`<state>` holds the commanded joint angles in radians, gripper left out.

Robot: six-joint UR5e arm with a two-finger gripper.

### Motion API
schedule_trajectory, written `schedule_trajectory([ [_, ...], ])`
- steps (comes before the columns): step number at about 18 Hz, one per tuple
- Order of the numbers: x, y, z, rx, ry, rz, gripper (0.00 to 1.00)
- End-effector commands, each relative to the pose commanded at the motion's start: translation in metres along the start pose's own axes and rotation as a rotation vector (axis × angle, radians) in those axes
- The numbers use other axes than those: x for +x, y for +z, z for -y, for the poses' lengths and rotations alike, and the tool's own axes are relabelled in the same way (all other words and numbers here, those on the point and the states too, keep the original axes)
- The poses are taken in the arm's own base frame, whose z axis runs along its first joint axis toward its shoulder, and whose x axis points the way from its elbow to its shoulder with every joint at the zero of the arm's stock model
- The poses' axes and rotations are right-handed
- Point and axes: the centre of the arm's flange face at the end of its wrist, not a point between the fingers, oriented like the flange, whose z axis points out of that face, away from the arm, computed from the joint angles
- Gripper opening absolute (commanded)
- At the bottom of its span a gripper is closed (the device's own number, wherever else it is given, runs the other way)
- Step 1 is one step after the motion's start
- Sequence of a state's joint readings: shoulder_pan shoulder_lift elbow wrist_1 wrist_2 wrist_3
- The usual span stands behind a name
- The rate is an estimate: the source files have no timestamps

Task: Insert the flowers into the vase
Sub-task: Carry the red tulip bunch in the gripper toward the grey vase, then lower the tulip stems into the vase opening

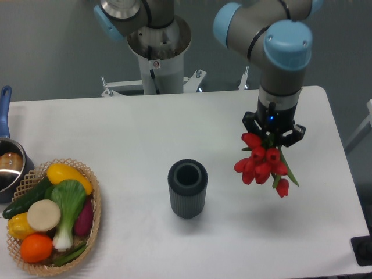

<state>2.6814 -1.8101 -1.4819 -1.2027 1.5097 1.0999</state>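
A white bench (145,133) fills most of the view; a woven wicker basket (93,218) sits at its front left corner, heaped with toy vegetables; inside the basket lie a yellow pepper (67,174) at the back, a dark green cucumber (26,200) on the left, a pale leek-like piece (68,203) in the middle, and an orange (36,247) at the front; just behind the basket stands a blue-handled metal pot (9,165), cut by the frame edge.
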Motion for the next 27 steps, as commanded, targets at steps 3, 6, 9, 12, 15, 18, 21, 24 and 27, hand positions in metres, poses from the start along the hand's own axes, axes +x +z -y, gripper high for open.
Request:
schedule_trajectory([
  [3, -0.005, -0.024, 0.005, 0.108, -0.022, -0.003, 0.0],
  [6, -0.005, -0.045, 0.008, 0.216, -0.062, -0.007, 0.0],
  [9, -0.007, -0.065, 0.027, 0.422, -0.095, 0.018, 0.0],
  [12, -0.003, -0.084, 0.043, 0.641, -0.145, -0.037, 0.0],
  [15, 0.008, -0.09, 0.055, 0.786, -0.127, -0.158, 0.0],
  [18, 0.017, -0.099, 0.066, 0.945, -0.091, -0.288, 0.0],
  [21, 0.019, -0.096, 0.074, 1.057, -0.059, -0.38, 0.0],
  [24, 0.025, -0.094, 0.074, 1.154, -0.024, -0.433, 0.0],
  [27, 0.016, -0.079, 0.054, 1.265, -0.023, -0.489, 0.0],
])
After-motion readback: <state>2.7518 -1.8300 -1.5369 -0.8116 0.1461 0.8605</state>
